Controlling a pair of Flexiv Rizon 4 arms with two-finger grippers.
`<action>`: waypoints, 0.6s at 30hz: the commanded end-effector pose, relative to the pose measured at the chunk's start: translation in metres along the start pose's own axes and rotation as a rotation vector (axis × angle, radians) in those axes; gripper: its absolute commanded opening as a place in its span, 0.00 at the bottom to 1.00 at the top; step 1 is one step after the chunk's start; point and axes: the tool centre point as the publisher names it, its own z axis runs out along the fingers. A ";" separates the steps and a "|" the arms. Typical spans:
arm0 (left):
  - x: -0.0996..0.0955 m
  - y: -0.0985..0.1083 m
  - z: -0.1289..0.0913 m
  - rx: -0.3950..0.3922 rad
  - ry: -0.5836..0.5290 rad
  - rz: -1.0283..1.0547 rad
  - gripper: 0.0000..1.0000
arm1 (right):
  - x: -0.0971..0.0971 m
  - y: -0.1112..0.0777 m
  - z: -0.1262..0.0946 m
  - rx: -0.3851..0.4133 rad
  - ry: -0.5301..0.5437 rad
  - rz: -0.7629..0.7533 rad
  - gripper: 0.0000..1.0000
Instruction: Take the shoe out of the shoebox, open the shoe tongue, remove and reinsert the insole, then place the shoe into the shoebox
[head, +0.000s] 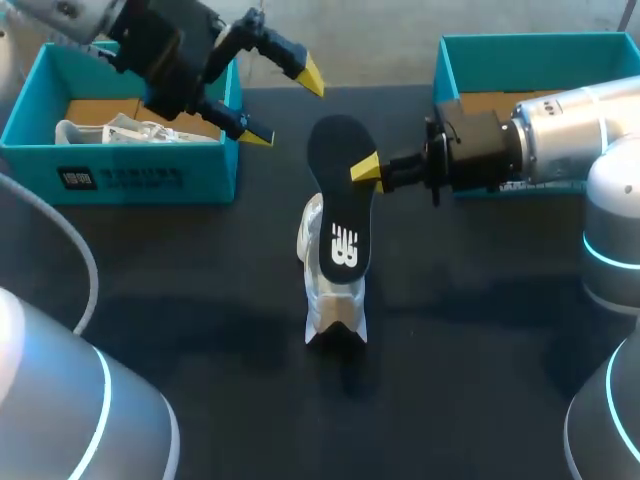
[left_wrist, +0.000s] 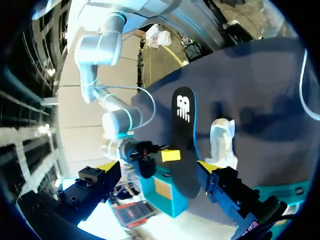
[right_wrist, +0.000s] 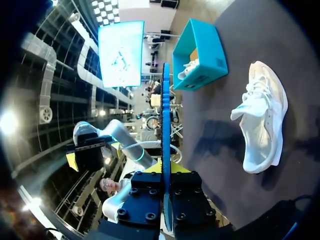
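The black insole (head: 338, 200) with a white logo is pinched edge-on in the right gripper (head: 365, 168) over the middle of the tabletop, hiding most of the white shoe (head: 330, 315) on the table below. From above only one of that gripper's yellow tips shows in full. The left gripper (head: 285, 105) hangs spread wide by the teal shoebox (head: 120, 178) in the far left corner. The box label's too small to read.

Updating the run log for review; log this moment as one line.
step: insole out of shoe | right gripper: shut on insole | left gripper: open, empty | shoe: on table
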 end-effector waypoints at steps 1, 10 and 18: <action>0.005 -0.008 0.000 -0.019 -0.154 0.039 1.00 | 0.000 -0.002 0.001 -0.003 -0.002 0.003 0.00; 0.005 -0.008 0.000 -0.019 -0.154 0.039 1.00 | 0.003 -0.003 -0.008 -0.024 -0.020 0.009 0.00; 0.017 -0.007 0.014 -0.030 -0.229 0.007 1.00 | 0.009 -0.001 -0.018 -0.055 -0.031 -0.005 0.00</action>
